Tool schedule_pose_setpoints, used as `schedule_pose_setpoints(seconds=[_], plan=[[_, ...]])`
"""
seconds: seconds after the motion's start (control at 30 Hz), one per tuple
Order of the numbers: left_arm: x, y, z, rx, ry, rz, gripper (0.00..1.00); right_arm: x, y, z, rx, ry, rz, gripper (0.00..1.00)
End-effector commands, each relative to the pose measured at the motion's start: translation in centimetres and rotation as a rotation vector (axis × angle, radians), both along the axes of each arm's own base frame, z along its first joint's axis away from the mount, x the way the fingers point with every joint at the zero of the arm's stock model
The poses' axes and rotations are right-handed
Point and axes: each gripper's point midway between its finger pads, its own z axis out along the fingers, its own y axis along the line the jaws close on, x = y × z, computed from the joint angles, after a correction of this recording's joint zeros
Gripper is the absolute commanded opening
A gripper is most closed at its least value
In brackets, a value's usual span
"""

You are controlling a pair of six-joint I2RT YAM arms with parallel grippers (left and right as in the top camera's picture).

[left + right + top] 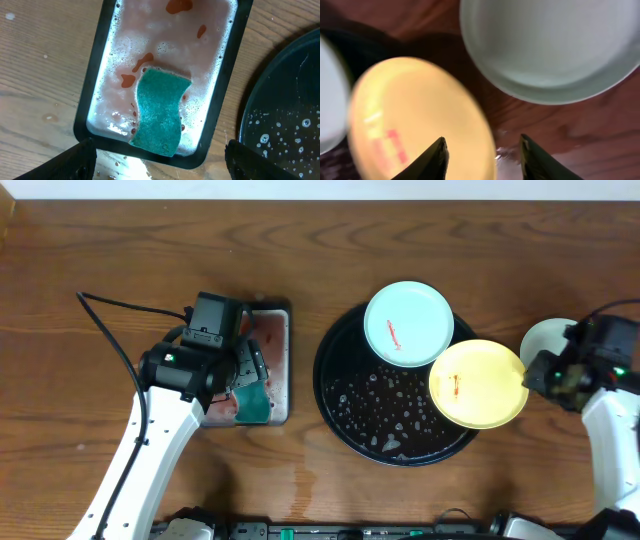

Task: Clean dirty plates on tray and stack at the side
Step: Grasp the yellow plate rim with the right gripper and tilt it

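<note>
Three small round plates are being listed: a pale blue plate [408, 323], streaked red, is being carried on the far rim of the large round glossy black tray [335, 395]; a pale yellow plate [478, 383], also streaked, is being overhung across the tray's right rim; a pale white plate [545, 338] is being rested on the brown wooden table [120, 250] beside it, probably to start the clean stack. The right gripper [482, 139] is being held with jaws apart about the yellow plate's edge, clamping nothing, presumably before a pick-up. The left gripper [160, 150] is being spread wide above the teal wavy sponge [160, 112], which is being soaked in the small rectangular black-rimmed tray [94, 75] of pinkish foam, ready for wiping. No brand or writing is being shown legibly.
</note>
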Motion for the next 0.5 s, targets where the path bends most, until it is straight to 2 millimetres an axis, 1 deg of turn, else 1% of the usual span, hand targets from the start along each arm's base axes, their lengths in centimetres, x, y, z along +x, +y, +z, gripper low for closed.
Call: schedule_pose_setpoints(seconds=[0.0,0.1,0.3,0.4,0.47], plan=[[0.5,0.2,0.8,0.003,-0.023,0.008,0.82,-0.9,-1.8,-2.2,-0.17,0.102,-0.01,0.4],[0.5,0.2,0.8,0.003,-0.023,0.008,0.83,-0.9,-1.6,-3.4,-0.151,0.134,-0.001,0.32],[0.5,0.2,0.8,0.003,-0.023,0.008,0.83,-0.5,0.2,-4.6,-0.044,0.137,0.037,0.28],[0.5,0.2,0.8,0.003,-0.023,0.008,0.83,-1.0,0.6,-5.5,-0.025,0.16,0.038,0.27],[0.5,0.2,0.8,0.003,-0.023,0.008,0.82,-1.5,0.7,-6.2,-0.018,0.181,0.039,0.2]])
